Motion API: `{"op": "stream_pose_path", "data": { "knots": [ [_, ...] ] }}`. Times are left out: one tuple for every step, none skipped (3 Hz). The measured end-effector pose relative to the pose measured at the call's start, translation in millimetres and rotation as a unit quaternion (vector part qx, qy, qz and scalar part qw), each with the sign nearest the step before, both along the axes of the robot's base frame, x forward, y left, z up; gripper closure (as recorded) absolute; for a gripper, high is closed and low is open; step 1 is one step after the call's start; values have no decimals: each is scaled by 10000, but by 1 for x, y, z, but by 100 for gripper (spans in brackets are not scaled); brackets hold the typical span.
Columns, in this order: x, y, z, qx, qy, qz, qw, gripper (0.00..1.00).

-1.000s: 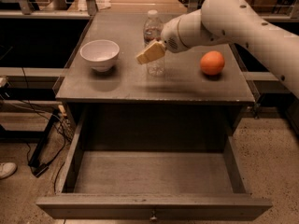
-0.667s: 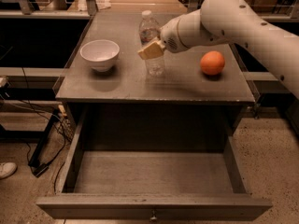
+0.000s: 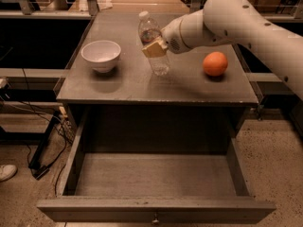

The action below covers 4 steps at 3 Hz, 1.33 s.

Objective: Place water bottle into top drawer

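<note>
Bottle [image 3: 160,64] tilted over the table [image 3: 132,86], between bowl [image 3: 101,55] and orange [image 3: 215,63], with the jaws of the gripper [image 3: 153,50] closed round its middle. One tan finger [image 3: 155,47] shows; the other is hidden behind the plastic. Whether its base touches the tabletop is hard to tell. Drawer [image 3: 156,209] stands open below, well apart from the bottle, its knob just above the bottom edge.

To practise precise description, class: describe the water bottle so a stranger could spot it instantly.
On the grey cabinet top above the open top drawer, look between the white bowl and the orange. The water bottle is the only clear, white-capped, tilted thing, and the gripper clasps its middle.
</note>
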State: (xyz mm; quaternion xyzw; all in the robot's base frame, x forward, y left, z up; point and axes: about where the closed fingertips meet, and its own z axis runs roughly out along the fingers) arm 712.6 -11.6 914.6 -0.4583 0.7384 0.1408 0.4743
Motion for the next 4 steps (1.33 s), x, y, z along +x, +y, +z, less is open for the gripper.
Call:
{"op": "stream_pose_path", "data": {
  "knots": [
    [0,0,0,0,0,0,10000,100],
    [-3,-1,3,24,5,-8,10000,100],
    [-12,-5,12,102,21,-32,9999,100],
    [-51,-15,44,339,112,-120,9993,100]
  ]
}}
